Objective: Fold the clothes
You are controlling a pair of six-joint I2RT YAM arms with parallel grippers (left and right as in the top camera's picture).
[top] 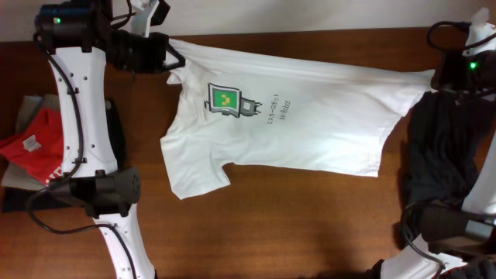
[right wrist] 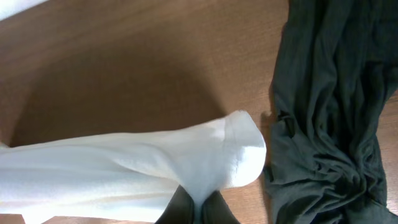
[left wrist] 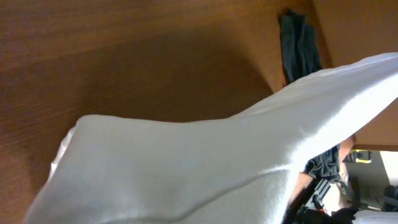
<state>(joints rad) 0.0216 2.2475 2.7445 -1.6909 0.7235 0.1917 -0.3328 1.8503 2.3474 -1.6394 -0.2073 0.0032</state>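
T-shirt (top: 310, 116) stretched along the bench's far edge, my left gripper (top: 173, 62) and right gripper (right wrist: 198, 210) both clamped on its fabric; I judge spreading underway, lowering it flat next.

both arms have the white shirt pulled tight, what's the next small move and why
Probably sweep the lifted far edge toward the near edge to fold it in half: the left fingers and right fingers hold the white shirt taut, the rest lying flat.

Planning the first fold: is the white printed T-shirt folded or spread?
Spread out: the white printed T-shirt shows its whole front, stretched between left gripper and right gripper.
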